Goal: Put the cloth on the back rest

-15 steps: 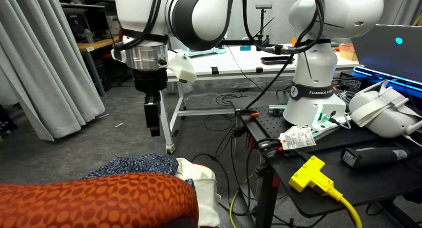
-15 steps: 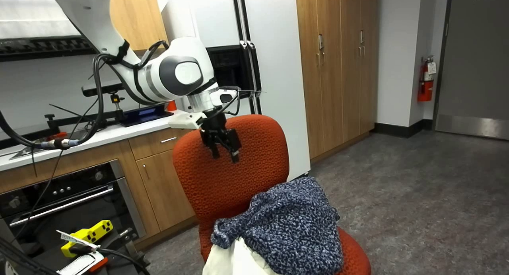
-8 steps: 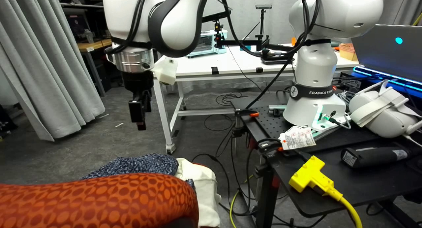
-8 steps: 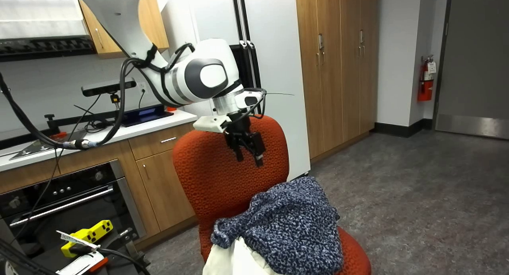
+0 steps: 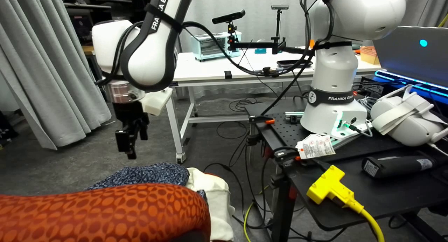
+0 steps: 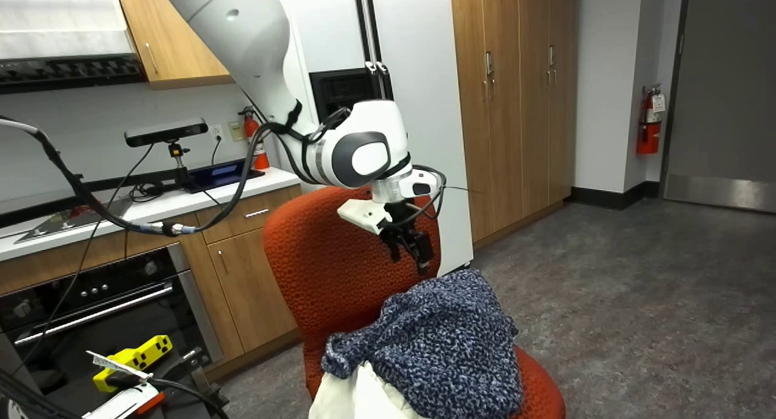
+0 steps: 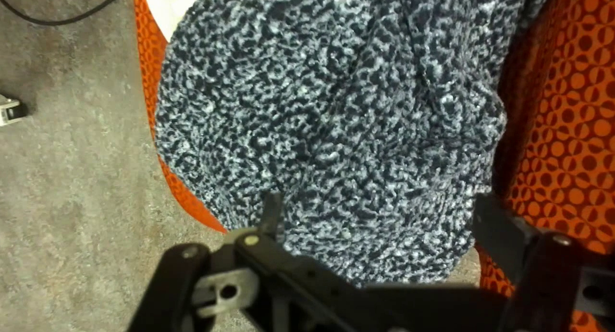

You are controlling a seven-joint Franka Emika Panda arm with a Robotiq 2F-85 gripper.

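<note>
The cloth (image 6: 436,346), fuzzy navy blue with pale speckles, lies bunched on the seat of the orange-red chair. Its top also shows in an exterior view (image 5: 150,175), and it fills the middle of the wrist view (image 7: 326,120). The back rest (image 6: 339,261) rises behind the cloth; it is the near ridge in an exterior view (image 5: 105,214) and stands at the right in the wrist view (image 7: 576,106). My gripper (image 6: 409,261) is open and empty above the cloth, in front of the back rest. Its fingers are wide apart in the wrist view (image 7: 377,200), and it also shows in an exterior view (image 5: 138,146).
Cream-white fabric (image 6: 357,395) lies partly under the cloth and hangs at the seat's side. A black table (image 5: 350,193) carries the robot base, a yellow power block (image 5: 327,186) and a white headset (image 5: 402,119). A white table (image 5: 206,70) stands behind.
My gripper has moved across above the chair and come down closer to the cloth, staying open. The cloth, the white fabric and the chair have not moved.
</note>
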